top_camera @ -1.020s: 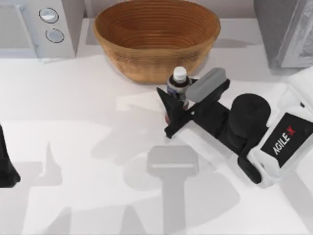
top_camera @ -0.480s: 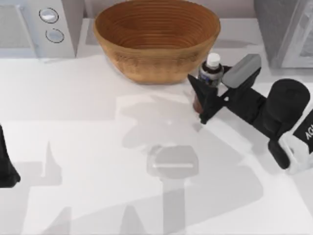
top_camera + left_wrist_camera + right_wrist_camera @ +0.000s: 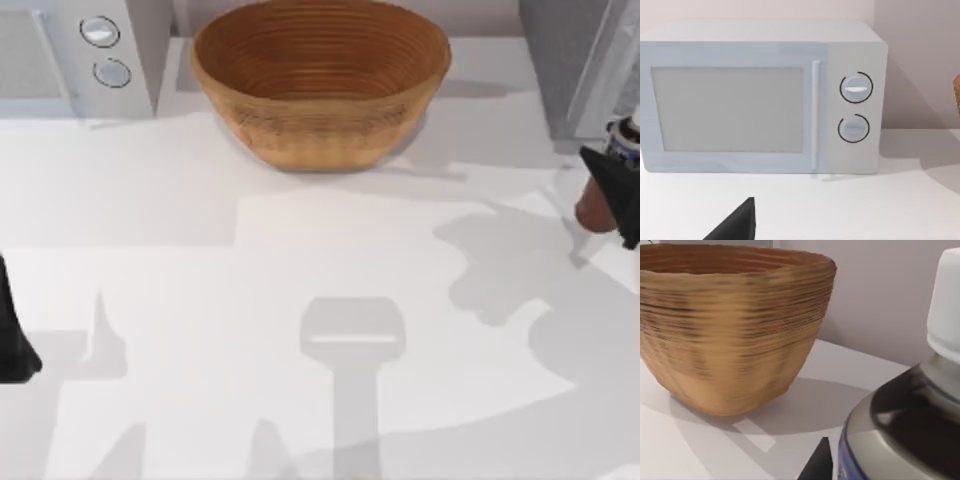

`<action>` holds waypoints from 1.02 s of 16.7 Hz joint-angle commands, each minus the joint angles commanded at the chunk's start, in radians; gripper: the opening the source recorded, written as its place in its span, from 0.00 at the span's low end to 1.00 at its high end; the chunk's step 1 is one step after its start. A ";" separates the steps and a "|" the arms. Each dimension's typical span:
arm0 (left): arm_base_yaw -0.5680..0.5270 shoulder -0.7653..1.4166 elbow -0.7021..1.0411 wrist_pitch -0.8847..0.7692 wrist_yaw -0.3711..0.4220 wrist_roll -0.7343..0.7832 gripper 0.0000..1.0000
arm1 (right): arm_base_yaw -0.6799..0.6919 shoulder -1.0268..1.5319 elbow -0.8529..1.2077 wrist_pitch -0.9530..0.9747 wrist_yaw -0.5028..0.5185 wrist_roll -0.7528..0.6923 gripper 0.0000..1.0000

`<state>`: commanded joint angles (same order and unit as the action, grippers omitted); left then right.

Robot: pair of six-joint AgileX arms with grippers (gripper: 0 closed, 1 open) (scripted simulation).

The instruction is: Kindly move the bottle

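The bottle [image 3: 594,208] is at the far right edge of the top view, with a reddish-brown body, a grey-blue label and a white cap. My right gripper [image 3: 612,186] is shut on it, one black finger crossing its upper part. In the right wrist view the bottle [image 3: 910,430] looms close, with a dark fingertip [image 3: 818,466] beside it. My left gripper [image 3: 12,340] is parked at the table's left edge, and one of its black fingertips [image 3: 735,225] shows in the left wrist view.
A large woven bowl [image 3: 320,80] stands at the back middle, well left of the bottle. A white microwave [image 3: 75,55] sits at the back left. A grey appliance [image 3: 585,60] stands at the back right, just behind the bottle.
My right gripper has carried the bottle from in front of the bowl rightward to the table's right edge. The left arm has not moved.
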<state>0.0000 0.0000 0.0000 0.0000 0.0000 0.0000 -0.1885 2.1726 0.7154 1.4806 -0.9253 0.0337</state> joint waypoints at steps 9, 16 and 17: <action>0.000 0.000 0.000 0.000 0.000 0.000 1.00 | -0.328 -0.096 -0.087 -0.002 -0.331 -0.002 0.00; 0.000 0.000 0.000 0.000 0.000 0.000 1.00 | -0.280 -0.031 -0.055 0.026 -0.284 -0.004 0.00; 0.000 0.000 0.000 0.000 0.000 0.000 1.00 | -0.260 -0.002 -0.043 0.038 -0.263 -0.006 0.00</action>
<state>0.0000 0.0000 0.0000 0.0000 0.0000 0.0000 -0.4484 2.1703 0.6728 1.5188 -1.1886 0.0274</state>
